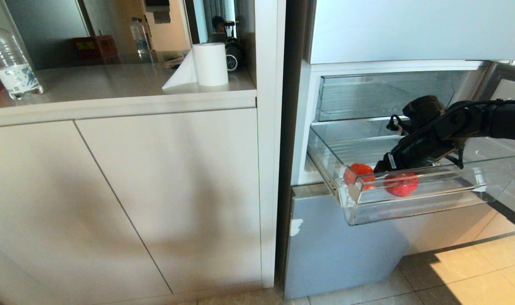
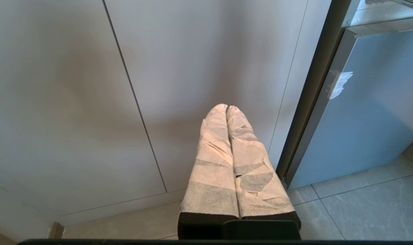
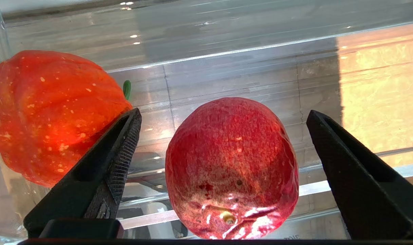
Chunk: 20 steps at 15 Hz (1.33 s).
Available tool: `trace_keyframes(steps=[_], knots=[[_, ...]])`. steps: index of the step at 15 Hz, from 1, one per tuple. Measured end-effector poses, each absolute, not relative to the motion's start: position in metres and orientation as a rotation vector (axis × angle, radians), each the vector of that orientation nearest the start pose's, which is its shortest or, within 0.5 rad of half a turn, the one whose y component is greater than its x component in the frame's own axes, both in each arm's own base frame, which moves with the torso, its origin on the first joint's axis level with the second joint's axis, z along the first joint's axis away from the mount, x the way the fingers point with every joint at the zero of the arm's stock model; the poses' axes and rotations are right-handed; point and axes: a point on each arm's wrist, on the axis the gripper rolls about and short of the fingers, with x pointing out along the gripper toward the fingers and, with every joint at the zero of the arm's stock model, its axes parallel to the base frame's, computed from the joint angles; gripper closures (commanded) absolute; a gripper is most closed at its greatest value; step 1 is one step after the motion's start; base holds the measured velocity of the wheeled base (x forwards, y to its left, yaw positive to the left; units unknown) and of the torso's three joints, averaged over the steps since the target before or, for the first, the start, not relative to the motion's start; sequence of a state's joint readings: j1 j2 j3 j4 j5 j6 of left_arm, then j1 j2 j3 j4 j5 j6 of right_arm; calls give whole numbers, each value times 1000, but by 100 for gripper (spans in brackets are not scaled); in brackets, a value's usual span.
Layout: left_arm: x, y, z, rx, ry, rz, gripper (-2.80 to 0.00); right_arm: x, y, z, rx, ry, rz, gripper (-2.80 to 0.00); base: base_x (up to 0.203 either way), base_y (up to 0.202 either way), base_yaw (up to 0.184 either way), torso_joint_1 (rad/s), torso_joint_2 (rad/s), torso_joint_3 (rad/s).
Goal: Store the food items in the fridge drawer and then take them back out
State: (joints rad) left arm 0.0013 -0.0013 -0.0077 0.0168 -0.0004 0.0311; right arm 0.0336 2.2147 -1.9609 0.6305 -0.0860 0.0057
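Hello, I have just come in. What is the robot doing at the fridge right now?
The robot is working at the pulled-out clear fridge drawer. Its right gripper reaches into the drawer, fingers open on either side of a round red fruit without touching it. An orange-red ribbed fruit with a green stem lies beside it at the drawer's end. Both fruits rest on the drawer floor. The left gripper is shut and idle, pointing at the cabinet doors beside the fridge.

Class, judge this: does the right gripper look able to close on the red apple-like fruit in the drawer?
Probably yes. The right gripper is open with the red fruit between its fingers; the orange fruit sits outside one finger.
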Motion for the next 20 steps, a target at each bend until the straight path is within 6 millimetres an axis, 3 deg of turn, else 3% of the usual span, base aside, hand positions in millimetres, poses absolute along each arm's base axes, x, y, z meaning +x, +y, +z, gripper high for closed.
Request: trace_keyframes(steps=[1,8,11,17,20], knots=[[-23,0,76,31,8,0,0,433,12,188,-49,889,-52,0,0,0,0,0,0,0],[-23,0,76,31,8,1,0,434,11,188,-48,888,-55,0,0,0,0,0,0,0],[-23,0,76,31,8,0,0,439,10,194,-33,804,-61,0,0,0,0,0,0,0],[-23,0,76,31,8,1,0,439,7,222,25,640,-76,0,0,0,0,0,0,0],[-23,0,76,31,7,1,0,422,5,254,62,555,-85,0,0,0,0,0,0,0]])
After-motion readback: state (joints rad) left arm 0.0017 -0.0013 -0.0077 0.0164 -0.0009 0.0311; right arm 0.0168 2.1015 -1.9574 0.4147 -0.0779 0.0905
